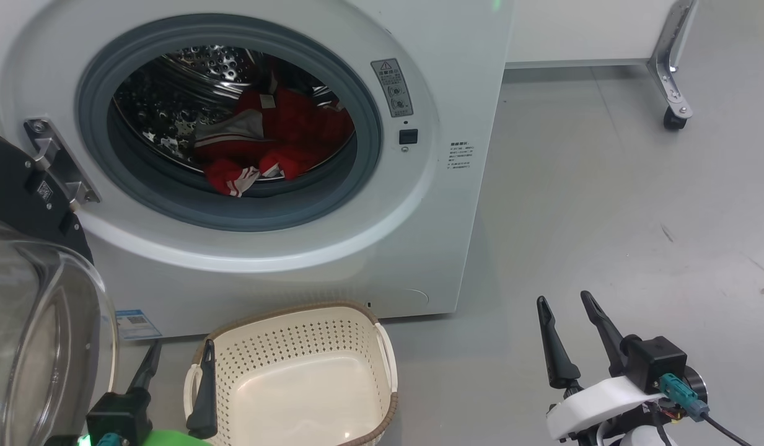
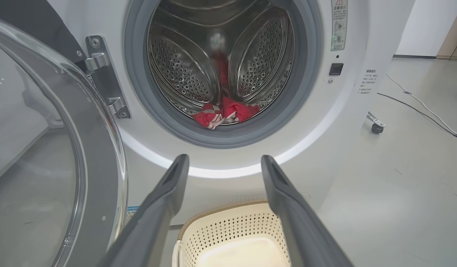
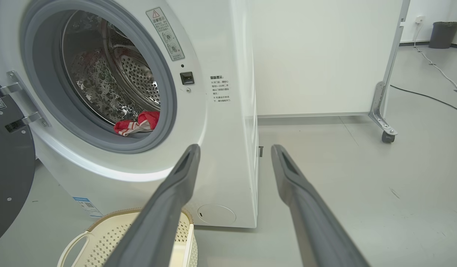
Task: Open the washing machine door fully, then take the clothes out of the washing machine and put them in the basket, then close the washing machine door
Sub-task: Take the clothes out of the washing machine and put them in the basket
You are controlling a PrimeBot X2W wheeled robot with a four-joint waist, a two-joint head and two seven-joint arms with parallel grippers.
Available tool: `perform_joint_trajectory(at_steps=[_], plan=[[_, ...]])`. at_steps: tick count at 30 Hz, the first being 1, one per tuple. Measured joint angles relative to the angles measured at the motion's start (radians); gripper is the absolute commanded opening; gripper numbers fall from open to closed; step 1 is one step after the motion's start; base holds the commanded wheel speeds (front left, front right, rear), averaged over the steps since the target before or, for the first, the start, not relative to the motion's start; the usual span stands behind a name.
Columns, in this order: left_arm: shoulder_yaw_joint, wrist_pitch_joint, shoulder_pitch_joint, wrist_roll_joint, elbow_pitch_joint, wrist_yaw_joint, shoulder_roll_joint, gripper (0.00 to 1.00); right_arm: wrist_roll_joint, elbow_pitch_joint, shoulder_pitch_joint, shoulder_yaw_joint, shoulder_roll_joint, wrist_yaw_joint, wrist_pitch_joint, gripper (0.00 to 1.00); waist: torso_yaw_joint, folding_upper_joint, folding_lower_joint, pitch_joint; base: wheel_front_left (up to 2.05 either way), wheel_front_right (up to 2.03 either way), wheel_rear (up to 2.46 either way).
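With the left end effector [image 1: 181,344] and right end effector [image 1: 562,298] both gaping wide and empty, the bright red, white-trimmed clothes [image 1: 270,139] lie heaped low in the steel drum [image 1: 165,93] of the big white washing machine [image 1: 443,248], probably light and limp, best pinched at a raised front fold

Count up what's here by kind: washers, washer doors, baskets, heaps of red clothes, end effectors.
Washing machine: 1
Washing machine door: 1
Basket: 1
Heap of red clothes: 1
Left end effector and right end effector: 2
Total: 6
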Motion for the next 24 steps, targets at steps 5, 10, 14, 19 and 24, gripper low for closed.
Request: perform_joint_trajectory(at_steps=[5, 10, 14, 19, 24], plan=[[0.003, 0.008, -0.003, 0.007, -0.001, 0.004, -0.001, 1.0, -0.001, -0.013, 0.0, 0.003, 0.0, 0.0, 0.0, 1.0, -0.003, 0.0, 0.0, 0.023, 0.0, 0.0, 0.0], [0.003, 0.015, -0.046, 0.013, 0.001, 0.007, -0.003, 1.0, -0.007, -0.025, -0.004, 0.008, 0.0, 0.0, 0.0, 1.0, -0.004, 0.0, 0.0, 0.061, 0.0, 0.0, 0.0], [0.002, 0.026, -0.095, 0.013, 0.014, 0.007, -0.004, 1.0, -0.01, -0.034, -0.021, 0.012, 0.0, 0.0, 0.0, 1.0, -0.007, 0.0, 0.0, 0.101, 0.0, 0.0, 0.0], [0.001, 0.037, -0.183, 0.013, 0.033, 0.006, -0.004, 1.0, -0.024, -0.051, -0.057, 0.012, 0.0, 0.0, 0.0, 1.0, -0.011, 0.0, 0.0, 0.16, 0.0, 0.0, 0.0], [0.002, 0.057, -0.277, 0.013, 0.073, -0.007, 0.0, 1.0, -0.026, -0.068, -0.098, 0.017, 0.0, 0.0, 0.0, 1.0, -0.017, 0.0, 0.0, 0.226, 0.0, 0.0, 0.0]])
